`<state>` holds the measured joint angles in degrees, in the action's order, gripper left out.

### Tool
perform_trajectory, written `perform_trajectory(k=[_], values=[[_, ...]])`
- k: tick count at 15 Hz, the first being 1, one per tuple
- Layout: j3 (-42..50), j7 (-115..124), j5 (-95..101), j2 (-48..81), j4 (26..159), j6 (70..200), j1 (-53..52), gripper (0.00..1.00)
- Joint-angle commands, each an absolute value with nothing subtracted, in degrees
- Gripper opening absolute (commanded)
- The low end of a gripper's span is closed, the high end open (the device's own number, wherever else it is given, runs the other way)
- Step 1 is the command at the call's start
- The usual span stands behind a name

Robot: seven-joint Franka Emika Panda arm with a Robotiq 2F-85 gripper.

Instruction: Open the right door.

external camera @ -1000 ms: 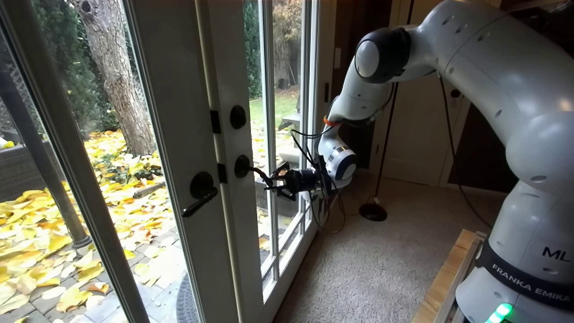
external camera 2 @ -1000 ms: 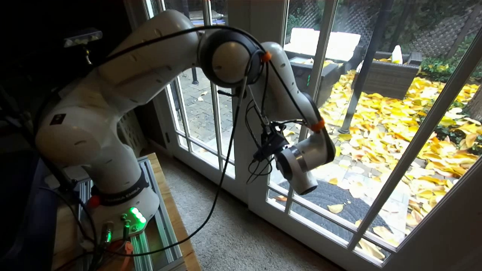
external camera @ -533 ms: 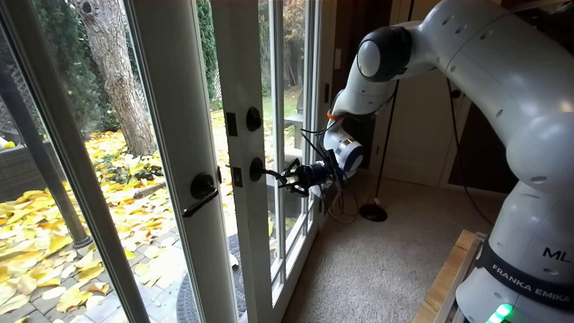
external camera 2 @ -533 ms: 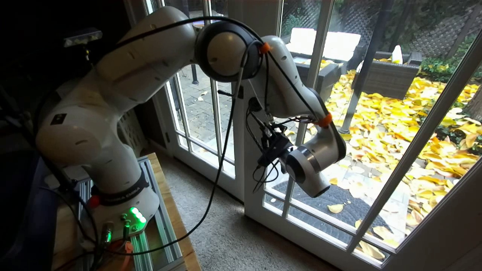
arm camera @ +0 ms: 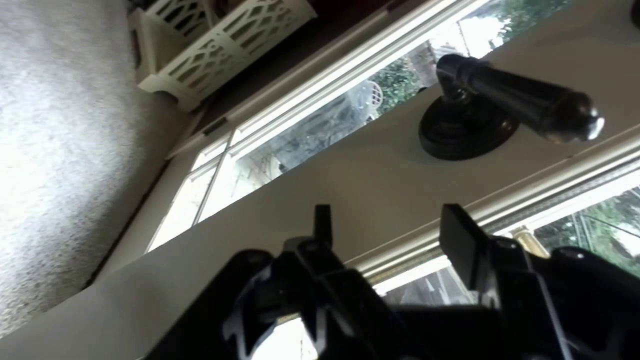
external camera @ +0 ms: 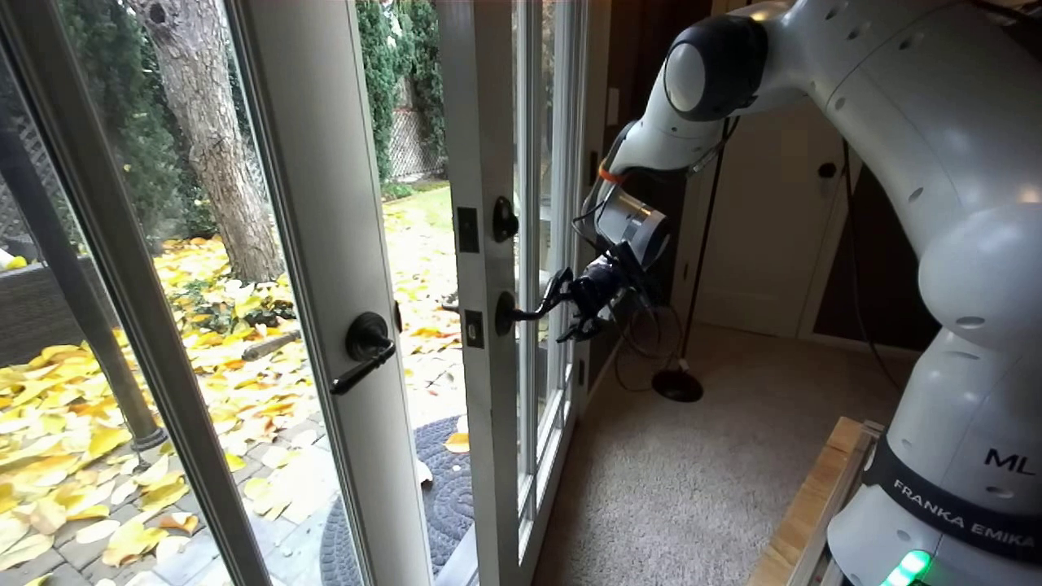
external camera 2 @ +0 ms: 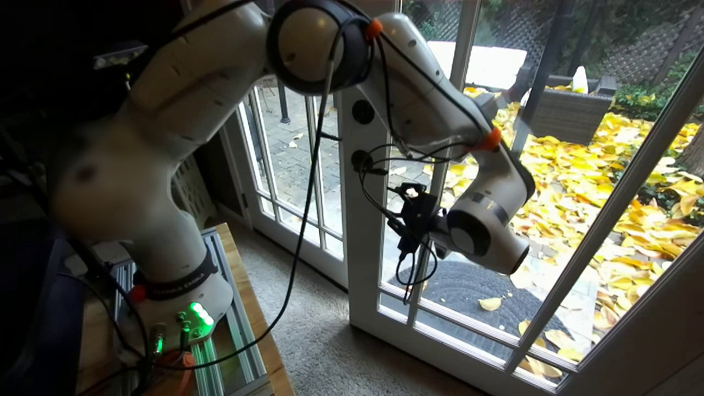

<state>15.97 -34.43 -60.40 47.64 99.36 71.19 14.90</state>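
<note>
The right door (external camera: 488, 407) is a white-framed glass leaf standing ajar, swung into the room. It also shows in an exterior view (external camera 2: 364, 247) and in the wrist view (arm camera: 370, 185). Its round black deadbolt (external camera: 505, 218) sits above its black lever handle (external camera: 506, 314). My gripper (external camera: 562, 309) is close to the lever's free end. In the wrist view my gripper (arm camera: 387, 225) is open with nothing between its fingers. The lever handle (arm camera: 525, 95) lies beyond the fingertips, apart from them, with the door's stile and glass edge behind the jaws.
The matching leaf (external camera: 326, 203) with a single lever handle (external camera: 364, 370) stands shut. A round black lamp base (external camera: 676, 386) is on the carpet (external camera: 651, 488). A white lattice piece (arm camera: 220, 55) stands by the wall. Cables (external camera 2: 407, 275) loop from my wrist.
The right door has swung from nearly shut to clearly ajar, widening the gap to the other leaf. My gripper has moved back into the room and come off the lever.
</note>
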Motion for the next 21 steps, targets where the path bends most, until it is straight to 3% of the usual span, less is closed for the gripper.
perform_trajectory(k=[1, 2, 3, 13, 21], values=[[15.6, -35.3, -51.1, 39.7, 100.8, 74.0, 14.6, 0.9], [15.6, -35.3, -48.7, 37.0, 101.6, 74.3, 14.6, 0.98], [15.5, -35.2, -45.9, 33.4, 103.3, 74.8, 14.2, 0.99], [19.3, -35.3, -19.2, 0.6, 118.3, 78.7, 5.4, 1.0], [7.0, -33.7, -4.0, -25.0, 136.2, 83.4, 4.4, 1.0]])
